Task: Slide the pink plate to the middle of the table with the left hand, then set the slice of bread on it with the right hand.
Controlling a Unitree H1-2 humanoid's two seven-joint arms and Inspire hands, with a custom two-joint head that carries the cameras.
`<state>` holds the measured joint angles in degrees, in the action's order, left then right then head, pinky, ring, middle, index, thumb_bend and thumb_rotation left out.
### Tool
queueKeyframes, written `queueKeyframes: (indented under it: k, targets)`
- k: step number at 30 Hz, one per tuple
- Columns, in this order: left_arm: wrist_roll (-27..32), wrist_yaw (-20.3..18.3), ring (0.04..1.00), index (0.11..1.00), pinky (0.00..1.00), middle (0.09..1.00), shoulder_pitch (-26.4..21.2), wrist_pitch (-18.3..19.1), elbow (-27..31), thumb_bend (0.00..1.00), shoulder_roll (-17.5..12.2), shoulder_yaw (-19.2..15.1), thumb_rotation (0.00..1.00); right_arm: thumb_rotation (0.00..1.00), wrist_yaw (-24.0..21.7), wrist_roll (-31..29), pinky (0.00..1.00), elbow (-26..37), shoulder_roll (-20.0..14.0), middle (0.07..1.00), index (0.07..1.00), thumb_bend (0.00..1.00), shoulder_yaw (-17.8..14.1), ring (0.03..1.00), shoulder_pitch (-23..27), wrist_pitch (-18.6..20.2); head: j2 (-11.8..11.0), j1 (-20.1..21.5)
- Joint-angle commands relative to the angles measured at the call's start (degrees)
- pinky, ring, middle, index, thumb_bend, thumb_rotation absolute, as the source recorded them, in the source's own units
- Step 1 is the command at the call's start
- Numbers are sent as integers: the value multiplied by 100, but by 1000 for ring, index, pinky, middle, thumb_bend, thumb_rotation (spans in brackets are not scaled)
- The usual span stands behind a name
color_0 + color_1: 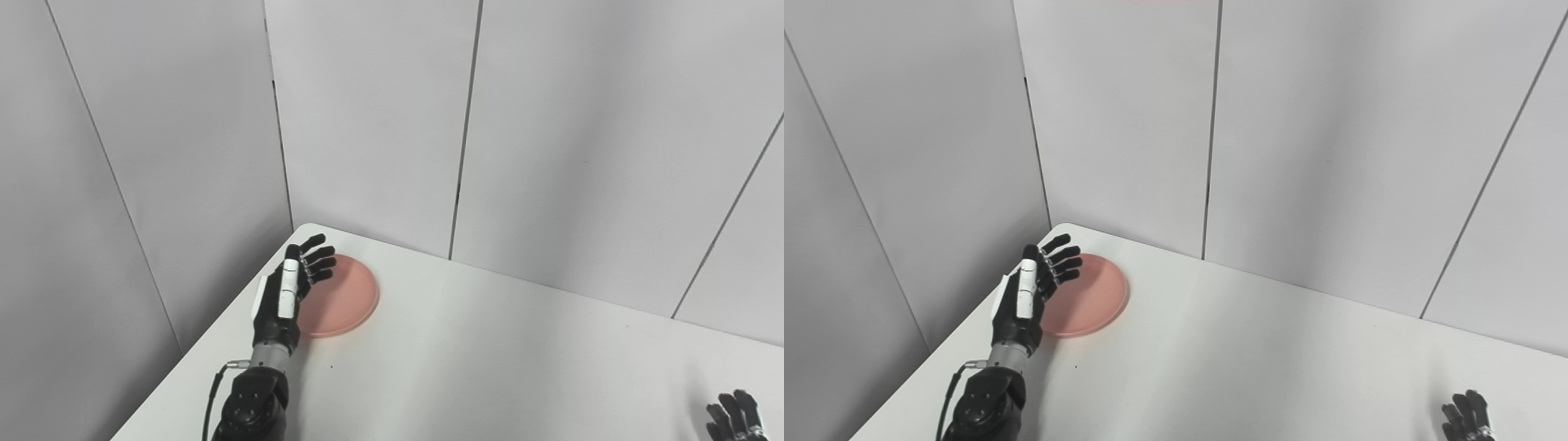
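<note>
— Both hands in view?
— Yes. My left hand (288, 294) stands edge-on, fingers (318, 260) spread and empty, over the pink plate's (343, 297) left rim, at the desk's (490, 355) far-left corner. Right hand (735, 416): fingers apart, empty.

A bare robot test bay, more laboratory than home: plain pale grey wall panels (367, 122), split by thin dark vertical seams, close in a smooth white table (490, 355) on two sides at its far corner. No furnishings or decoration show. The only things on the tabletop are a round pink plate (346, 300) near that corner and two black mechanical robot hands, the left hand (288, 294) with its cable exposed at the wrist.
</note>
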<state>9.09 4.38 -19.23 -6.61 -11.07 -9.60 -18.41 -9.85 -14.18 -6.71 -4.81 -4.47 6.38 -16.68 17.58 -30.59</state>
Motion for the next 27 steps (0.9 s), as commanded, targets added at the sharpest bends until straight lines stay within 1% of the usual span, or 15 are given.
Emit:
queueKeyframes:
  k: [1, 5, 9, 10, 12, 15, 16, 18, 20, 22, 25, 27]
  targets:
    - [39, 96, 720, 724, 714, 727, -254, -408, 5, 893, -197, -111, 1000, 780, -102, -169, 1000, -57, 162, 970, 955, 612, 83, 973, -207, 2, -20, 12]
    - [-163, 173, 720, 733, 712, 731, -276, -716, -293, 866, -364, -182, 1000, 785, -97, -141, 1000, -26, 179, 969, 950, 651, 98, 976, -243, -6, -23, 3]
    - [-316, 361, 727, 726, 721, 735, -362, -824, -542, 877, -490, -211, 1000, 793, -94, -56, 982, -32, 181, 967, 952, 605, 107, 954, -244, -125, 0, -28]
    - [-350, 408, 725, 721, 728, 729, -411, -838, -655, 899, -547, -215, 1000, 808, -71, 8, 984, -43, 174, 966, 955, 597, 106, 950, -233, -149, -2, -49]
    - [-361, 439, 726, 724, 732, 729, -513, -856, -902, 912, -670, -226, 1000, 811, -54, 51, 987, -88, 174, 963, 956, 596, 89, 951, -206, -184, -24, -71]
    - [-264, 436, 735, 735, 735, 739, -691, -911, -1395, 906, -863, -269, 1000, 796, -94, -25, 982, -171, 197, 960, 951, 596, 66, 949, -184, -222, -28, -78]
    - [-240, 434, 746, 740, 744, 747, -749, -942, -1551, 906, -917, -278, 1000, 774, -117, -71, 992, -195, 205, 959, 946, 604, 62, 952, -169, -219, -42, -80]
    - [-189, 402, 751, 741, 752, 749, -877, -1049, -1935, 907, -1031, -300, 1000, 762, -154, -177, 998, -174, 202, 964, 947, 612, 63, 963, -151, -75, -68, -71]
    - [-150, 380, 764, 744, 773, 756, -977, -1139, -2262, 897, -1120, -313, 1000, 752, -140, -202, 1000, -147, 206, 963, 943, 657, 66, 973, -149, 11, -75, -67]
    - [-114, 349, 779, 747, 789, 764, -1042, -1231, -2507, 893, -1193, -309, 1000, 754, -141, -193, 1000, -172, 213, 961, 941, 671, 73, 972, -154, -52, -74, -55]
    - [-38, 282, 787, 761, 814, 776, -1103, -1328, -2747, 866, -1284, -285, 1000, 777, -151, -130, 1000, -181, 207, 971, 952, 641, 97, 966, -171, -163, -65, -59]
    - [-20, 294, 793, 767, 819, 781, -1138, -1302, -2825, 860, -1316, -265, 1000, 796, -91, 27, 998, -165, 193, 970, 954, 641, 111, 959, -170, -204, -53, -50]
